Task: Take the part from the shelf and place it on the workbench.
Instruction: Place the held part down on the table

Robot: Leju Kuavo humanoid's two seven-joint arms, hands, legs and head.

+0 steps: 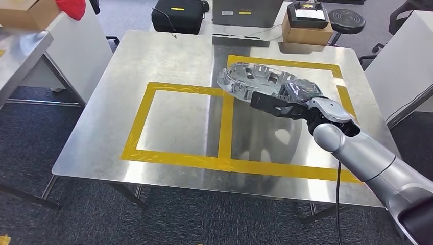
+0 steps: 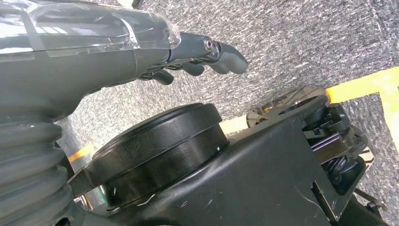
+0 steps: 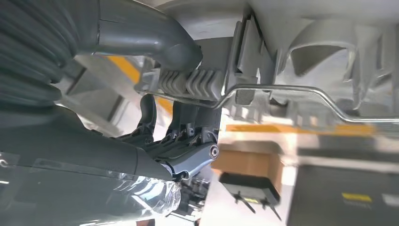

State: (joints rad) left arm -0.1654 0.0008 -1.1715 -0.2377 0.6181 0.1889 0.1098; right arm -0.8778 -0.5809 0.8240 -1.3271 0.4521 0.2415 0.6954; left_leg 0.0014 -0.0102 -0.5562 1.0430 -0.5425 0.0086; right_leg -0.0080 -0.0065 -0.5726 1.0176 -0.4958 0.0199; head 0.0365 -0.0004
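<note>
The right hand [image 1: 286,104] grips the grey part [image 1: 265,83] by its near edge; in the right wrist view the thumb [image 3: 155,40] sits on one side of the part [image 3: 301,52] and the dark fingers [image 3: 188,120] curl round the other side. The part is tilted over the workbench [image 1: 168,56], towards its far right corner, above the yellow tape [image 1: 224,127]. The left hand [image 2: 197,52] hangs over the grey carpet [image 2: 301,33]; its fingers are stretched out and hold nothing.
</note>
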